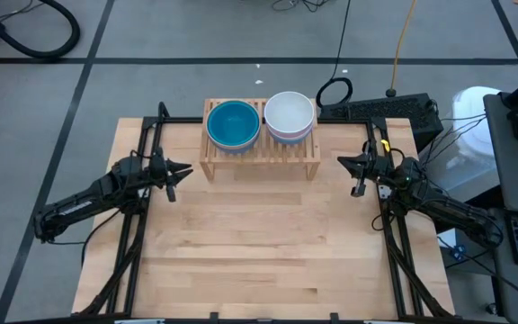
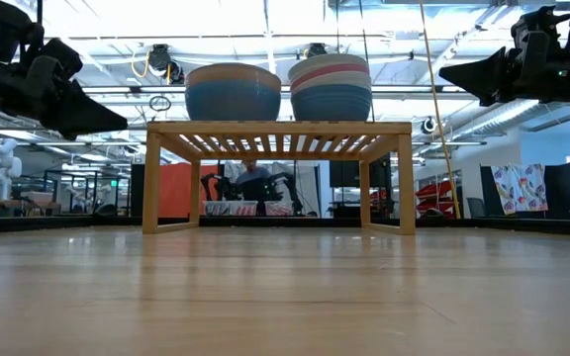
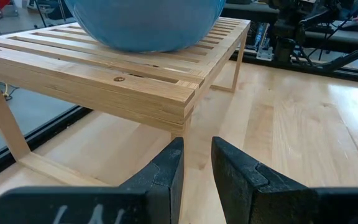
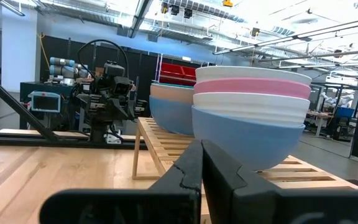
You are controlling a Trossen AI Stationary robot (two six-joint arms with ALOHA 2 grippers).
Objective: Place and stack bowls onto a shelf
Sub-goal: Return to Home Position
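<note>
From above, the low light-wood slatted shelf (image 1: 259, 158) stands at the far edge of the flat wooden tabletop (image 1: 259, 252). It carries two stacks of small round plastic bowls side by side: the teal-topped stack (image 1: 233, 123) and the white-topped stack (image 1: 290, 113). No bowl lies on the tabletop. The left gripper (image 1: 183, 171) hangs near the shelf's left end and the right gripper (image 1: 342, 162) near its right end, both apart from it.

In the low view both stacks sit upright on the slats, and the two grippers hang at about bowl height, one at each side.

The left wrist view shows that gripper's fingers (image 3: 169, 168) a little apart with nothing between them; the shelf's corner is close in front.

The right wrist view shows its fingers (image 4: 188, 171) together and empty, pointing at the white-topped stack (white, pink, white, then light blue at the bottom).

To go home well, I think each arm should first draw straight outward, away from the shelf, and fold only afterwards. A sweep toward the middle could knock a shelf leg and shake the stacks.
</note>
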